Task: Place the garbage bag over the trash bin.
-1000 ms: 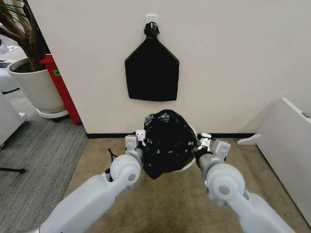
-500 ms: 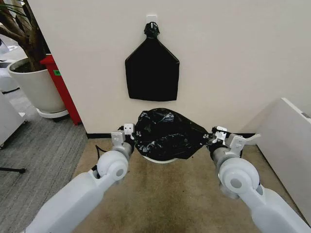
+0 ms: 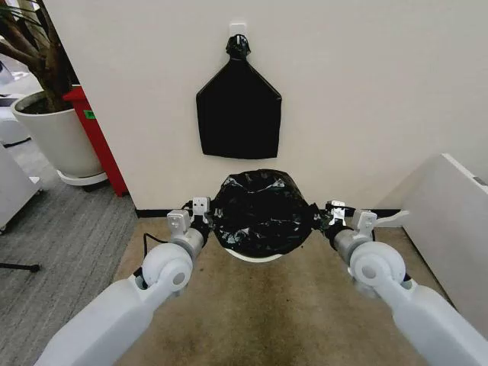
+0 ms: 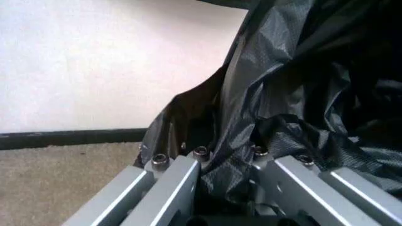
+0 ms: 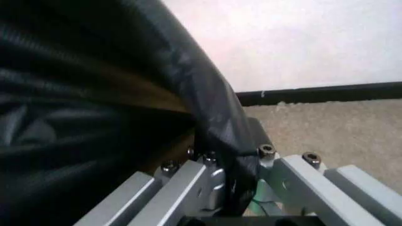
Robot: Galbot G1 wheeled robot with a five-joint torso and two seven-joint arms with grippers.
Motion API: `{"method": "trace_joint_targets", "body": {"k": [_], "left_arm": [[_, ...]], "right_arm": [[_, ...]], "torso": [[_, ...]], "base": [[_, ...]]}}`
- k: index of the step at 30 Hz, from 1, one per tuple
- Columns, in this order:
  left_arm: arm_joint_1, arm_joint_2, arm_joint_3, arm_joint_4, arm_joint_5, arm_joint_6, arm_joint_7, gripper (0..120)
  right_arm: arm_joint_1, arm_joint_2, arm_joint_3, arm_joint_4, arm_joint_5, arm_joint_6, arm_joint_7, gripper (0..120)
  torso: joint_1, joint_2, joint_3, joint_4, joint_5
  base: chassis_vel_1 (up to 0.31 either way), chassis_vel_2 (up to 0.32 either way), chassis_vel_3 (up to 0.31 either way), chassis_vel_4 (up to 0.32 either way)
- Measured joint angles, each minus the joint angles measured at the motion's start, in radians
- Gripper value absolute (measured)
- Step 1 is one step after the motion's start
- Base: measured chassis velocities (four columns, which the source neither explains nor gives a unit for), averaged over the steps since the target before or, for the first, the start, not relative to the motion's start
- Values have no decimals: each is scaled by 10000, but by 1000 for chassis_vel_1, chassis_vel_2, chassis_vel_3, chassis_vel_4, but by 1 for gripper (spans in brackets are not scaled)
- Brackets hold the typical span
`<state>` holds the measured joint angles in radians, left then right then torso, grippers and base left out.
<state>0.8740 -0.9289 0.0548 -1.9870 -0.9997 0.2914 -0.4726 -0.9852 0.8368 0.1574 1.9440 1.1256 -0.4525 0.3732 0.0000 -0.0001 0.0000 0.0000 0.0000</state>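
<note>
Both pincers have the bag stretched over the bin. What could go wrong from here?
1. The garbage bag is thin and pulled taut between the left pincer and the right pincer; it might tear.
2. Little of the trash bin shows, so the bag's edge may miss the rim.

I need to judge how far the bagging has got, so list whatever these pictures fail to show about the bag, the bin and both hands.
- Trash bin: head view, just a sliver of white below the garbage bag; rim, inside and base are covered by it.
- Whether the bag's mouth sits around the rim: hidden by the plastic.
- Left hand fingertips: left wrist view, buried in bag folds.
- Right hand fingertips: right wrist view, plastic hides them.
</note>
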Motion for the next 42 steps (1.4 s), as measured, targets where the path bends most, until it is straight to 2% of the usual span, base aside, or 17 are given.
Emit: {"method": "trace_joint_targets", "body": {"k": [6, 16, 17, 19, 25, 27, 32, 33, 35, 39, 41, 42], "left_arm": [[144, -21, -128, 80, -64, -135, 261, 1], [36, -269, -173, 625, 45, -153, 241, 1], [17, -298, -173, 699, 57, -153, 238, 1], [11, -309, -173, 723, 63, -153, 238, 1], [-1, -389, -169, 909, 120, -139, 192, 1], [-1, -390, -169, 918, 121, -136, 183, 1], [-36, -325, -179, 918, 132, -27, 40, 1], [-37, -289, -181, 862, 146, 42, 19, 1], [-35, -243, -178, 803, 177, 84, 11, 1], [-23, -31, -141, 467, 299, 366, -13, 1], [-25, -14, -138, 443, 315, 391, -17, 1], [-60, 80, -115, 299, 433, 503, -28, 1]], "right_arm": [[-77, -205, -84, -259, -699, 2, -1203, 0], [-700, -755, 411, 690, -527, 91, -227, 33], [-744, -798, 511, 774, -447, 106, -88, 40], [-755, -817, 556, 818, -405, 117, -17, 43], [-855, -1069, 892, 1569, 68, 208, 585, 69], [-881, -1104, 920, 1679, 87, 208, 641, 71], [-700, -1465, 949, 2638, -186, 246, 715, 93], [-490, -1579, 802, 2828, -455, 246, 554, 97], [-249, -1665, 630, 2930, -755, 225, 274, 98], [774, -1872, -167, 2738, -2689, 326, -1828, 100], [914, -1880, -295, 2670, -2928, 353, -1994, 100], [1460, -1889, -761, 2432, -3688, 570, -2514, 100]], "torso": [[0, 0, 0, 1, 0], [0, 1, 0, -1, -2], [0, 1, 0, -1, -1], [0, 1, 0, -1, 0], [0, 1, 0, 1, -1], [0, 1, 0, 1, -1], [0, 1, -1, -1, -1], [0, 1, -1, 0, -5], [0, 1, -1, -1, -3], [0, 1, 0, 0, -2], [0, 1, 0, 0, -1], [0, 1, 0, 1, 2]], "base": [[0, 0, 0, 0], [0, 0, 0, 0], [0, 0, 0, 0], [0, 0, 0, 0], [0, 0, 0, 0], [0, 0, 0, 0], [0, 0, 0, 0], [0, 0, 0, 0], [0, 0, 0, 0], [0, 0, 0, 0], [0, 0, 0, 0], [0, 0, 0, 0]]}}
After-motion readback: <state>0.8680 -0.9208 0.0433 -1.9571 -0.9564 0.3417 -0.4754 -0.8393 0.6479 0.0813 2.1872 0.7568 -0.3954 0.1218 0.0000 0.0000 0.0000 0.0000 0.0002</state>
